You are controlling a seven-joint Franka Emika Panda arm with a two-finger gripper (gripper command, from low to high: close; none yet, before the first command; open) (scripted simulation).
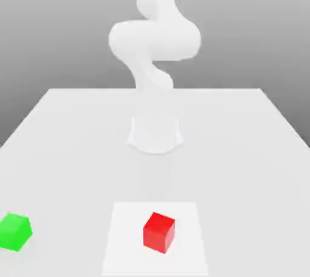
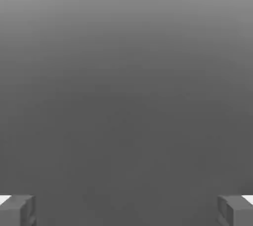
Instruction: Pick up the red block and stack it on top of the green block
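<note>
The red block (image 1: 158,232) sits on the white table (image 1: 72,136) near its front edge, on a paler square patch (image 1: 127,239). Well apart from it, at the exterior view's left, the green block (image 1: 14,231) rests on the table too. My white arm (image 1: 154,40) rises from its round base (image 1: 155,133) behind the blocks and bends upward, far above them. In the hand view my gripper (image 2: 126,211) is open, its grey fingertips (image 2: 17,211) set wide apart, with nothing between them and plain grey background beyond.
The table's far edge (image 1: 155,90) runs behind the arm's base. Its side edges slant outward toward the front at both sides.
</note>
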